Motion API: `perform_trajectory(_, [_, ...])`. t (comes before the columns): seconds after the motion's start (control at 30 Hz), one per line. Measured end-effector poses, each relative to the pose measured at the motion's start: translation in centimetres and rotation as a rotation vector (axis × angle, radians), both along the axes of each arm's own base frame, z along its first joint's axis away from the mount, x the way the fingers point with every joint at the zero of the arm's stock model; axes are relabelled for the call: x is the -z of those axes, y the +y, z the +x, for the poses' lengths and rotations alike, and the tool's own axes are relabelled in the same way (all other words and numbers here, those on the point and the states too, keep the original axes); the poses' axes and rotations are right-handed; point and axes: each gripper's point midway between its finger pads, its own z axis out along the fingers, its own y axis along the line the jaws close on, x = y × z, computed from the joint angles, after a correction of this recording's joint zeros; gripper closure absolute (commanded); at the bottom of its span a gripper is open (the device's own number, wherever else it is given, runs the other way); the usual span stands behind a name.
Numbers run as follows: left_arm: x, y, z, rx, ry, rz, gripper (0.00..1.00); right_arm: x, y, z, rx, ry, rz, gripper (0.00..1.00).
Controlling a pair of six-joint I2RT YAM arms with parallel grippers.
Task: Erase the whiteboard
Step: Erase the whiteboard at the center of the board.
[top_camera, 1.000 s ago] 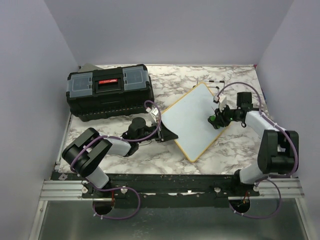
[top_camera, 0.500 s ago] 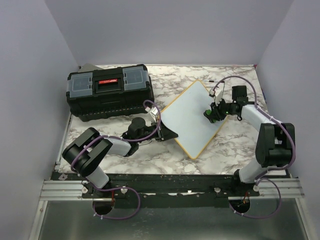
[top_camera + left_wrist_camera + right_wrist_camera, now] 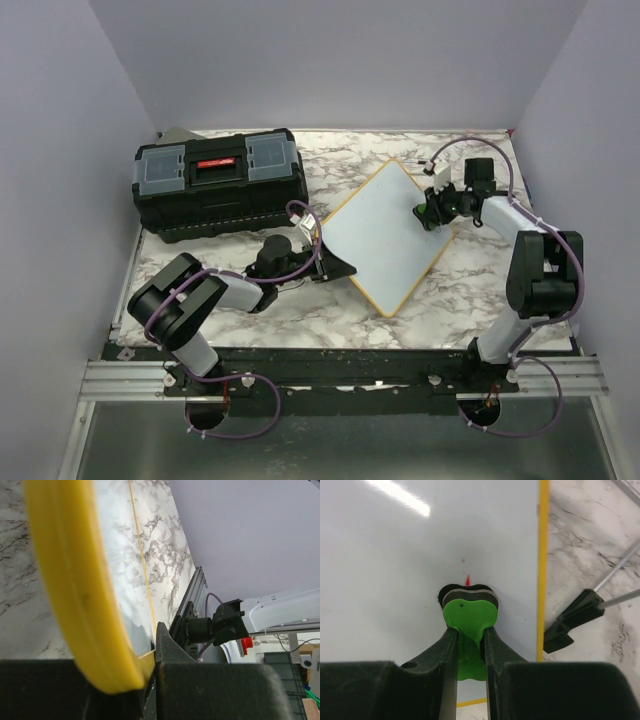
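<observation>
Mid-table, right of toolbox [image 3: 220,180]: whiteboard [image 3: 385,235] lying diamond-wise, left gripper [image 3: 340,268] clamped on its near-left frame; right gripper [image 3: 469,630] pinching green eraser [image 3: 469,611]. Tiny red specks [image 3: 467,580] just ahead, so push flat, firm, through them.

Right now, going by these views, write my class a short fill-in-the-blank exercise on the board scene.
1. The right hand presses a ____ eraser onto the board.
2. The left hand grips the board's ____ frame.
3. Just past the eraser shows a small ____ mark.

Missing words: green; yellow; red
</observation>
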Motion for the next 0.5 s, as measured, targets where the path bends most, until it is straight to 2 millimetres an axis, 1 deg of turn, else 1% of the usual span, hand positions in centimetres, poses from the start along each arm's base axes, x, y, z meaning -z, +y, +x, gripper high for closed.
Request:
perform_trajectory(0.03, [0.0, 0.0, 0.0, 0.0, 0.002, -0.002, 1.0, 0.0, -0.5, 0.7, 0.023, -0.006, -0.013, 0.99])
perform_trajectory(0.1, [-0.1, 0.0, 0.0, -0.001, 0.005, -0.007, 1.0, 0.2, -1.3, 1.3, 0.058, -0.013, -0.029, 0.99])
perform_trajectory(0.23, [-0.2, 0.0, 0.0, -0.001, 0.005, -0.009, 1.0, 0.8, -2.4, 1.3, 0.084, -0.02, -0.049, 0.99])
perform_trajectory(0.3, [-0.2, 0.0, 0.0, 0.0, 0.006, -0.01, 1.0, 1.1, -2.7, 0.7, 0.05, -0.026, -0.055, 0.99])
perform_trajectory(0.37, [-0.3, -0.1, -0.1, 0.003, 0.005, -0.012, 1.0, 1.3, -2.2, -0.4, -0.027, -0.021, -0.052, 0.99])
perform_trajectory(0.43, [-0.2, -0.1, -0.1, 0.005, 0.005, -0.012, 1.0, 1.4, -1.3, -2.0, -0.113, -0.011, -0.032, 0.99])
perform_trajectory(0.5, [-0.1, -0.1, -0.1, 0.01, 0.004, -0.009, 1.0, 1.2, 0.1, -3.6, -0.181, 0.006, -0.001, 0.99])
